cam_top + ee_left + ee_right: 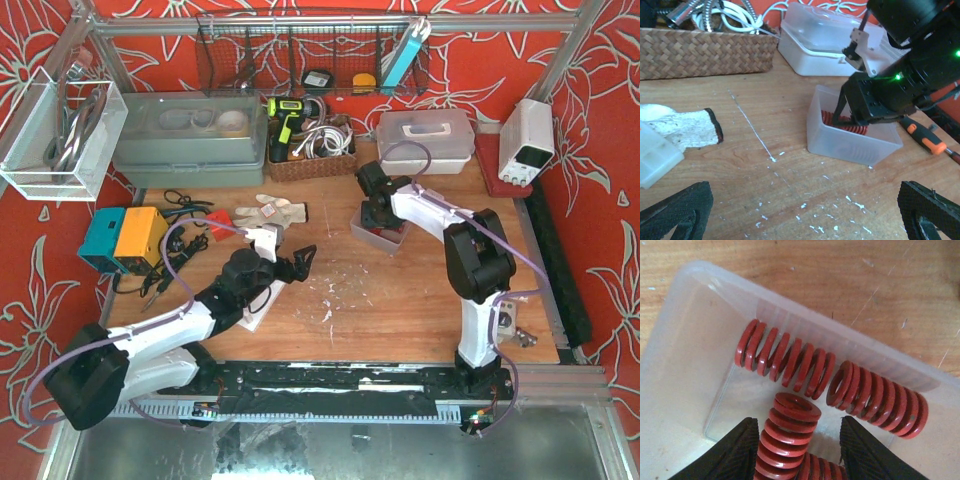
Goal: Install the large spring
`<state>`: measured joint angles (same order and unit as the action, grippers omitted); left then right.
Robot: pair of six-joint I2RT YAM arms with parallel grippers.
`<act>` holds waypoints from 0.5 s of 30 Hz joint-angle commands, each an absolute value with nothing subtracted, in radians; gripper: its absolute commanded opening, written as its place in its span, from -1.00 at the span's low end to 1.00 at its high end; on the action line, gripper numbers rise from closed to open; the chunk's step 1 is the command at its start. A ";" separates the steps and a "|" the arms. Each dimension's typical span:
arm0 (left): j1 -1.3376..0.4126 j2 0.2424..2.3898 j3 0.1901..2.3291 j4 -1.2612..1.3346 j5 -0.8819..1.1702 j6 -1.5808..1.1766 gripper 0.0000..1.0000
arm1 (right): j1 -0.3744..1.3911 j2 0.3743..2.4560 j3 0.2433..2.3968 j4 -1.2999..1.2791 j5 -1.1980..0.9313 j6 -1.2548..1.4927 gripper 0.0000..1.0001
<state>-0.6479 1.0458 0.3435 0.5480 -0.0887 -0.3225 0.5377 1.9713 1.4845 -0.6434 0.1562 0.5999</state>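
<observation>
Nearest, left of centre over the worktop (400, 300), the left tool (298, 262) hangs with its jaws spread wide and empty, aimed toward the bin but well apart from it. Farther off and to the right, the right tool (797, 427) is down inside the translucent plastic bin (840, 145), a finger on each side of a red coil spring (787, 437). That spring's long axis runs along the fingers, one end tipped up toward the wrist. The left pad seems to touch the coils, but a sliver of gap shows at the right, so I cannot tell whether it is gripped. Beyond the fingertips a second spring (785, 360) and a third spring (877, 397) lie on their sides along one wall, so the lift looks to fall to the right arm
</observation>
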 commanded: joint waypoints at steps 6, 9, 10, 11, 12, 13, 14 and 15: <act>-0.650 1.026 0.337 0.531 -0.170 -0.337 1.00 | 0.562 2.032 1.511 -0.744 0.194 0.724 -0.02; -0.650 1.021 0.337 0.525 -0.177 -0.337 1.00 | 0.564 2.063 1.525 -0.751 0.171 0.747 -0.02; -0.650 1.019 0.336 0.524 -0.180 -0.337 1.00 | 0.565 2.073 1.527 -0.749 0.165 0.750 -0.03; -0.650 1.016 0.337 0.523 -0.183 -0.337 1.00 | 0.566 2.081 1.531 -0.747 0.162 0.752 -0.04; -0.650 1.014 0.337 0.522 -0.186 -0.337 1.00 | 0.565 2.088 1.533 -0.745 0.163 0.755 -0.06; -0.650 1.013 0.336 0.520 -0.188 -0.337 1.00 | 0.565 2.093 1.533 -0.735 0.164 0.754 -0.09; -0.651 1.012 0.336 0.520 -0.191 -0.337 1.00 | 0.565 2.093 1.530 -0.722 0.163 0.753 -0.11; -0.651 1.012 0.335 0.519 -0.194 -0.337 1.00 | 0.565 2.093 1.527 -0.710 0.163 0.749 -0.13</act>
